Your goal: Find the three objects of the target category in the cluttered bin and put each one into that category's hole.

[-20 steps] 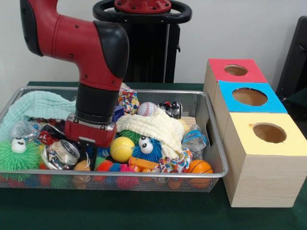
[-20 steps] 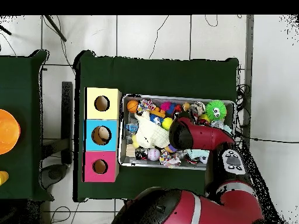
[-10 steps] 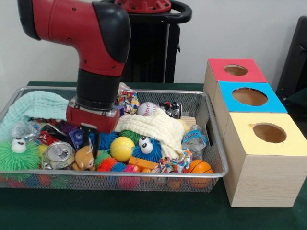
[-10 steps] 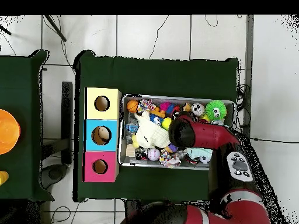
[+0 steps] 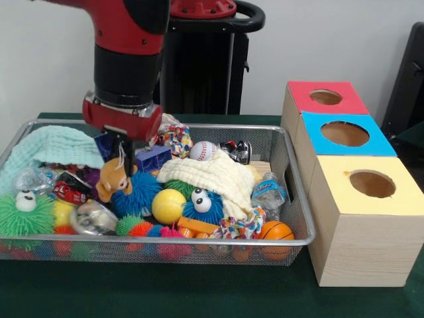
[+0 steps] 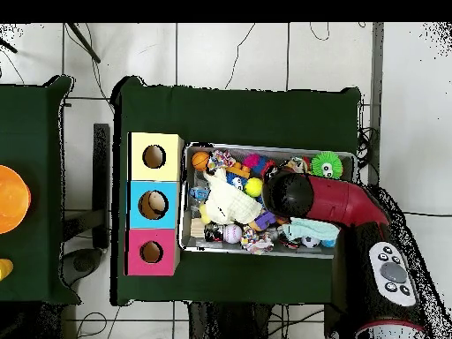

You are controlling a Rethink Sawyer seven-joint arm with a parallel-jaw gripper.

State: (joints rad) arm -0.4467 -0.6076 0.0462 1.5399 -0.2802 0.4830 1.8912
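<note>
Pinched between the black fingers of the red-collared gripper (image 5: pixel 123 154) hung a small orange-brown plush animal toy (image 5: pixel 111 180), so the pincer was closed on it near the top of its body, with the toy dangling clear above the clutter at the left-centre of the silver wire-mesh bin (image 5: pixel 199 241). The toy looked soft and limp, with a rounded head low down and stubby limbs; its exact kind could not be told.

Nearest the camera in the bin lay an orange mini basketball (image 5: pixel 275 231), a knotted multicoloured rope toy (image 5: pixel 240 225) and spiky pink and orange rubber balls (image 5: pixel 149 230), with a green spiky googly-eyed ball (image 5: pixel 25 213) at the near left. Behind these sat a smooth yellow ball (image 5: pixel 168 206), a blue fuzzy googly-eyed ball (image 5: pixel 204 203) and a cream waffle-weave cloth (image 5: pixel 209 175). Farther back rested a small white baseball (image 5: pixel 203 150) and a pale mint towel (image 5: pixel 55 146).

Judging by the lift, the step in hand was carrying one picked object out of the bin. The next move would call for raising it over the bin's rim and travelling to the row of wooden boxes: the yellow-topped box with a round hole (image 5: pixel 371 183) nearest, the blue-topped box (image 5: pixel 344 134) behind it, and the red-topped box (image 5: pixel 325 97) farthest. Which hole matched the toy's category could not be told.
</note>
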